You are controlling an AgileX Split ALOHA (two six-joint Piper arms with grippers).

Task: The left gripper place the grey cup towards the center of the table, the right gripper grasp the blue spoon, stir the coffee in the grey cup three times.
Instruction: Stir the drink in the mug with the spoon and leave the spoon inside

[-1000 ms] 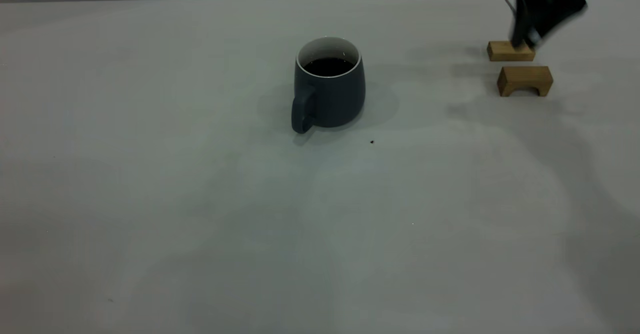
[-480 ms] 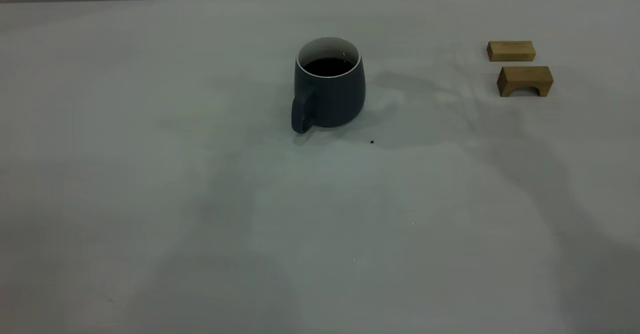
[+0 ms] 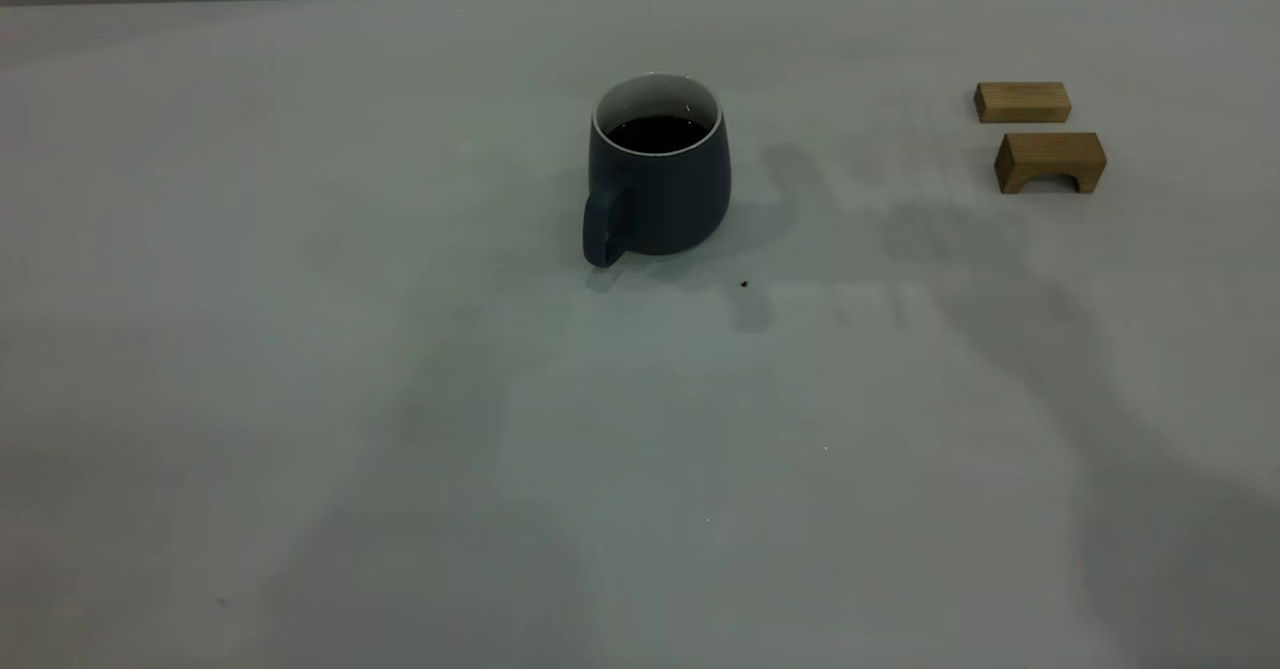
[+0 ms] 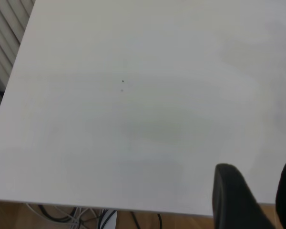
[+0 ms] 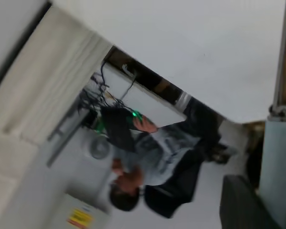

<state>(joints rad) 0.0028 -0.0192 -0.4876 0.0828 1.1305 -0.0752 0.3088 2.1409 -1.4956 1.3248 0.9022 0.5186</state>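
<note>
The exterior view held neither arm. It showed only the table (image 3: 300, 369) with the grey cup (image 3: 657, 174) standing upright near the middle, a little toward the far side, its handle turned toward the near left, and the coffee (image 3: 657, 133) dark and round inside the white wall. A tiny dark speck (image 3: 745, 284) lay just near of the cup on the right. Two small wooden blocks (image 3: 1022, 102) (image 3: 1050, 161) sat well apart from the cup at the far right, one behind the other and not touching. Only the wrist views showed the grippers. The left gripper (image 4: 257, 169) hung above a bare stretch of table near its edge, its two black fingers (image 4: 231, 195) spread apart with nothing between them; cables (image 4: 86, 217) showed on the floor beyond that edge. The right wrist view was tipped steeply and looked past the table's edge into the room. The right gripper (image 5: 260, 195) was held up there, clamped on the blue spoon (image 5: 275, 157), whose pale handle ran alongside the one dark finger (image 5: 240, 205) in view and whose grey stem reached away across the picture. Beyond the table a person (image 5: 152, 167) sat with a hand at a dark device. Nothing stood between the cup and the left side of the table.
</note>
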